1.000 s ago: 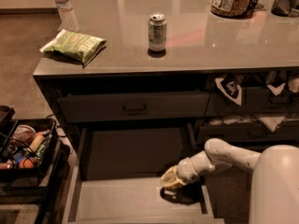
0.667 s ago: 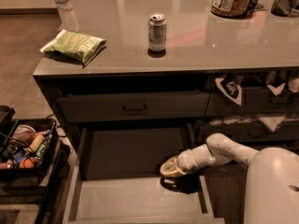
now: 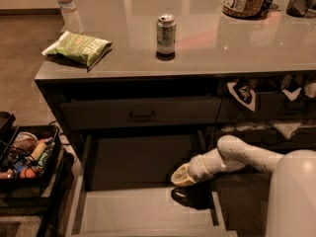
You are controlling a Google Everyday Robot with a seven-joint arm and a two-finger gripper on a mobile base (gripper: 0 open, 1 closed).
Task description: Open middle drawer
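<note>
the middle drawer (image 3: 143, 212) is pulled out low under the desk (image 3: 222, 51), pale floor showing. the gripper (image 3: 181, 176) hangs over its right side; i cannot tell if it grips or is loose. best to lift away slowly, without bumping the drawer wall.
</note>
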